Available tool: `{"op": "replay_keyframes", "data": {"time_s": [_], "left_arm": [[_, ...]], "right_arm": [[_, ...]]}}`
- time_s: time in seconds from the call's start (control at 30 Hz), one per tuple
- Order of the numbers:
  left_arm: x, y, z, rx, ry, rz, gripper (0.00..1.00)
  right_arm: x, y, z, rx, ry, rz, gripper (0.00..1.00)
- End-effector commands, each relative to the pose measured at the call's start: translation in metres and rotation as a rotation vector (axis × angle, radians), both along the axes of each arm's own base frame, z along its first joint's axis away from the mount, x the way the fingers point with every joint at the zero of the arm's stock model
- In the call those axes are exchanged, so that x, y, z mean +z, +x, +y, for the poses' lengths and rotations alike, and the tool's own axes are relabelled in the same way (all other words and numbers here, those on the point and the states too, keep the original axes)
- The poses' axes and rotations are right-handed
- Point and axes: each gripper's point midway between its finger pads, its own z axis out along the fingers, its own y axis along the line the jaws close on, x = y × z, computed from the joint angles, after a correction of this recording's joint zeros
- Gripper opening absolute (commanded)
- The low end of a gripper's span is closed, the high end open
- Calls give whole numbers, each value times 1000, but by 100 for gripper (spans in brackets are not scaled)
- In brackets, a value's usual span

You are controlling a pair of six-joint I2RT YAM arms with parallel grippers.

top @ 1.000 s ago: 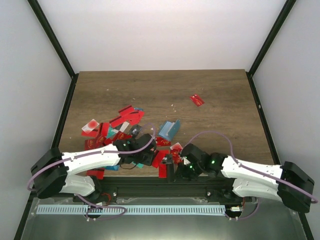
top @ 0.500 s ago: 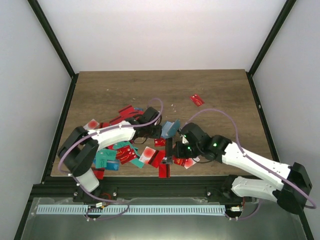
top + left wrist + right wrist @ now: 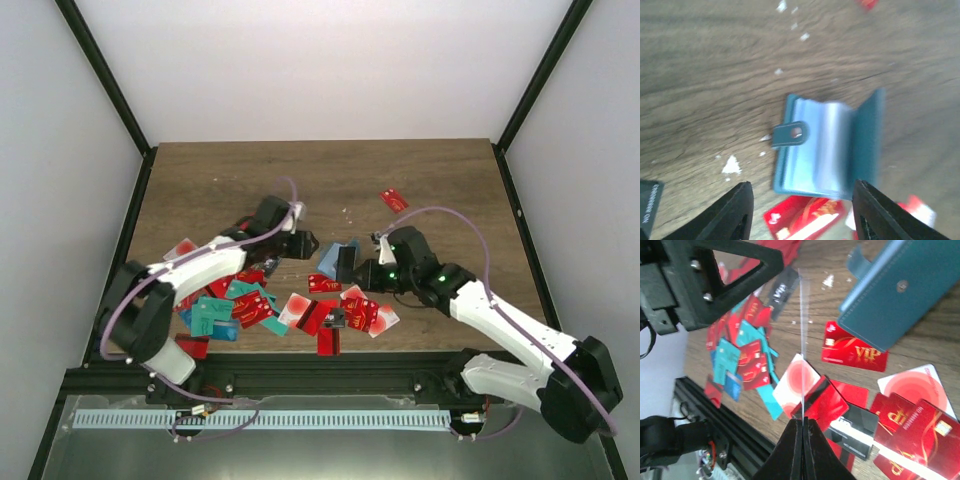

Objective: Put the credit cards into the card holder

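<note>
The teal card holder (image 3: 329, 259) lies open on the wood, its pale blue inner panels up in the left wrist view (image 3: 827, 150). My left gripper (image 3: 308, 245) is open and empty, just left of the holder, its fingers (image 3: 737, 210) either side of the holder's near edge. My right gripper (image 3: 358, 270) is shut on one thin card (image 3: 802, 345), held upright and seen edge-on, just right of the holder (image 3: 900, 290). Many credit cards (image 3: 245, 300), mostly red and some teal, lie scattered near the front edge. A red VIP card (image 3: 855, 354) lies beside the holder.
One red card (image 3: 394, 200) lies alone at the back right. More red, white and dark cards (image 3: 345, 315) lie under the right arm. The black frame rail (image 3: 330, 375) borders the table's near edge. The two grippers are close together at the holder.
My left arm has swung from the near edge out to the card holder. My right gripper has carried its card away from the near edge to the holder's right side.
</note>
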Motion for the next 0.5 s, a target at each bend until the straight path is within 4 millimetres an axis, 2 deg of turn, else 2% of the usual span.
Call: {"op": "replay_keyframes", "data": {"time_s": [0.0, 0.1, 0.23, 0.37, 0.47], "left_arm": [[72, -13, -16, -154, -363, -100, 58], [101, -36, -26, -292, -511, -118, 62], [127, -63, -35, -423, -650, -116, 63], [147, -81, -35, -501, -721, -142, 61], [158, -92, -34, -547, -757, -158, 55]], "right_arm": [[49, -1, 16, 164, 211, -162, 1], [74, -4, 17, 222, 281, -243, 1], [103, -14, 19, 288, 354, -340, 1], [113, -18, 19, 302, 384, -366, 1], [115, -19, 20, 309, 398, -368, 1]]}}
